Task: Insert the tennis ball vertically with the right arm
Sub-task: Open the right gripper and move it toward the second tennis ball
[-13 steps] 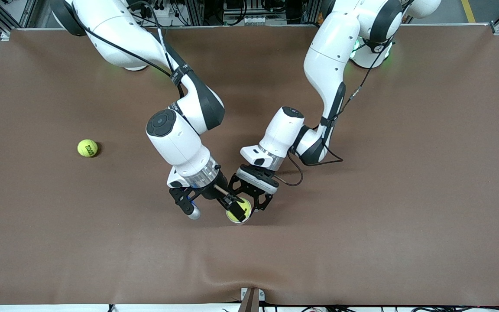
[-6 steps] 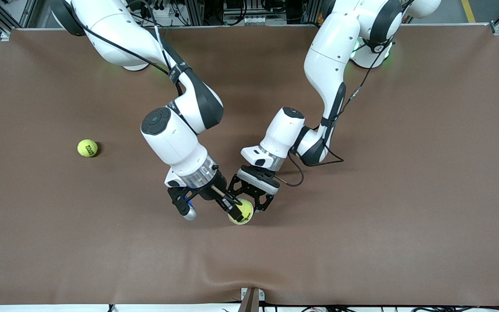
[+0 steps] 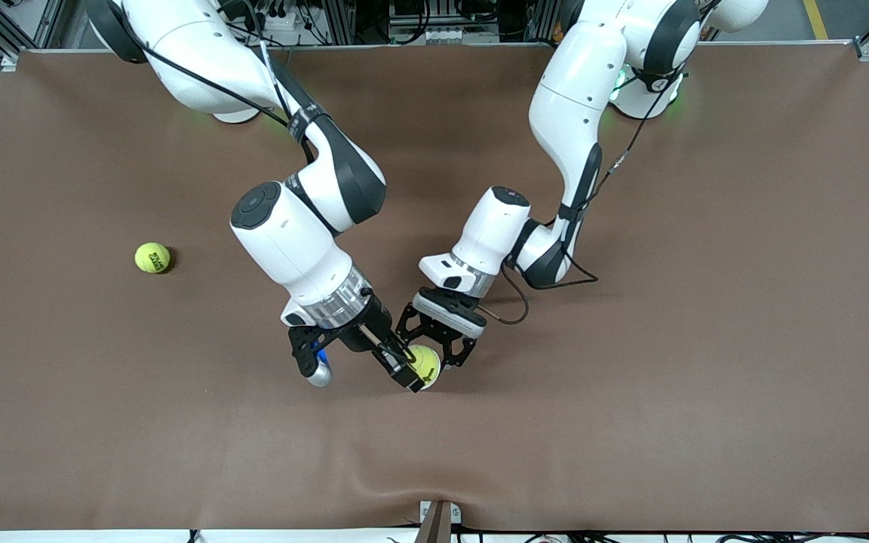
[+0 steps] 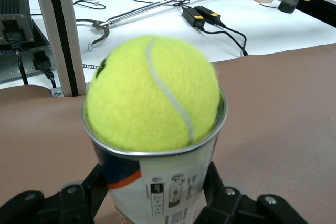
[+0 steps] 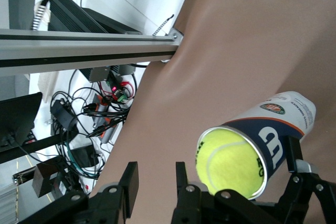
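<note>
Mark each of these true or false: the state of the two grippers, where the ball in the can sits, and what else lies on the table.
1. The left gripper holds the can. True.
2. A ball sits in the can's mouth, partly sticking out. True.
3. The right gripper is clamped on that ball. False: its fingers are shut on nothing, beside the can.
4. A second ball lies on the table toward the right arm's end. True.
5. The second ball rests against the can. False: it lies well apart from it.
6. The can lies flat on the table. False: the left gripper holds it, mouth up.
</note>
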You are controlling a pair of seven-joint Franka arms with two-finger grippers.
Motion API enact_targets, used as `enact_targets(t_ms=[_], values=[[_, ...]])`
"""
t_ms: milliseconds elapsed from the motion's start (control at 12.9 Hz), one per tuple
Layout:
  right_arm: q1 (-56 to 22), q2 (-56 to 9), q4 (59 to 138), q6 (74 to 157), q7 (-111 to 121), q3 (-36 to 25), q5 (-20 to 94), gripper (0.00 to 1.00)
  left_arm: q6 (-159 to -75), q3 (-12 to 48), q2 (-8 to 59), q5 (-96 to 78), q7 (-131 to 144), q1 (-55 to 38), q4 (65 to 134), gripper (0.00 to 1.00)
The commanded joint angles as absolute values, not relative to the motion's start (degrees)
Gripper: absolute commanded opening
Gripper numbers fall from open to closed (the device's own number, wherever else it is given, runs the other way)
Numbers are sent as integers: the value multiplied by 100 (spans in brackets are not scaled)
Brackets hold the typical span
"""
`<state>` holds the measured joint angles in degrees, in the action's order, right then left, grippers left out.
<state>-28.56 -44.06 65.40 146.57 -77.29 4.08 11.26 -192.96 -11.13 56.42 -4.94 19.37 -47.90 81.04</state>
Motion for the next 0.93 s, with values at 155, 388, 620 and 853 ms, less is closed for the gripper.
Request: enact_targets(t_ms=[155, 388, 620, 853], values=[[-2953, -4746, 6495, 14722, -7603, 387, 1143, 36, -19380, -1213, 5810, -589, 1960, -4869, 7945, 75], [-2936, -4720, 6530, 14660, -7506, 387, 1125, 36, -19380, -1257, 5810, -580, 1951, -4878, 7954, 75], [-2848, -4396, 6434, 13961, -7550, 431, 1370, 36, -19380, -1257, 5810, -571, 1942, -4878, 7954, 75], [-2471, -3738, 6416, 12846, -7367, 405, 1503, 42, -19362, -1441, 5810, -545, 1899, -5018, 7972, 75]])
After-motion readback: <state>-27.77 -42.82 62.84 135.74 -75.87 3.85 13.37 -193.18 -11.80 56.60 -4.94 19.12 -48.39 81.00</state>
